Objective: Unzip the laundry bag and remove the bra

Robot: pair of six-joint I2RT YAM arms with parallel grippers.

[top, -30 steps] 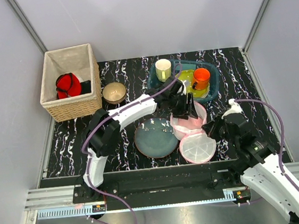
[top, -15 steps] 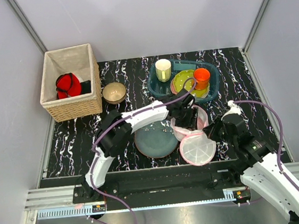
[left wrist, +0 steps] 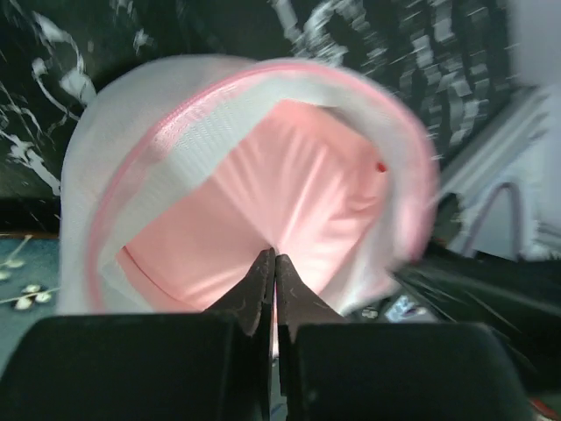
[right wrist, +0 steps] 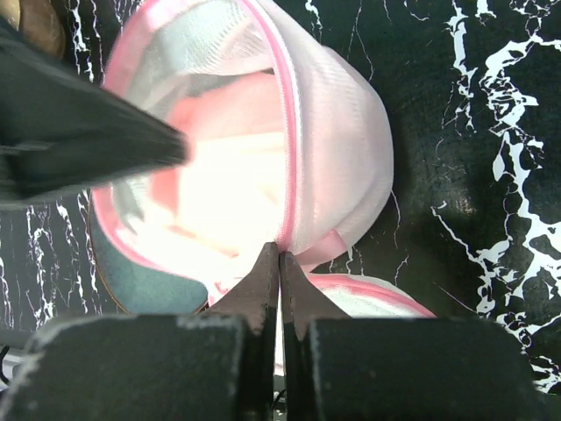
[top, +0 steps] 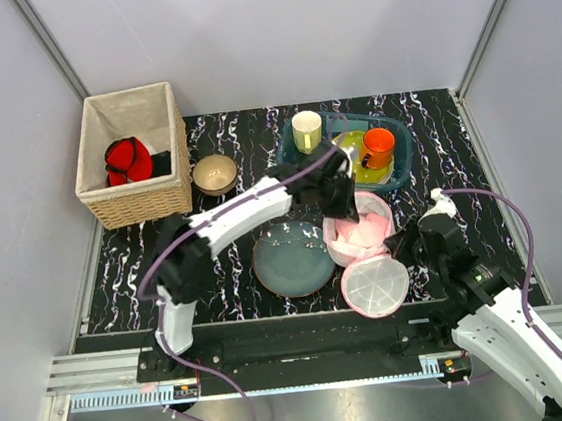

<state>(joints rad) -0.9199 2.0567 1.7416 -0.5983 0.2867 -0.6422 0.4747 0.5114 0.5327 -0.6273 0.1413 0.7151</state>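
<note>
The left jaws are pressed together inside the gaping mouth of the laundry bag (left wrist: 175, 132), and the pale pink fabric of the bra (left wrist: 298, 193) creases toward their tips. The right jaws are clamped on the bag's pink zip trim at its near rim. The bag sits on the bench (top: 223, 136), with its unzipped round flap lying flat toward the near edge. The blue-grey plate (top: 288, 260) meets its left side and the teal tub (top: 403, 173) stands just behind. Bare bench lies open to its right.

white arms (top: 250, 206), black joints (top: 177, 246), purple cables (top: 529, 245)
</note>
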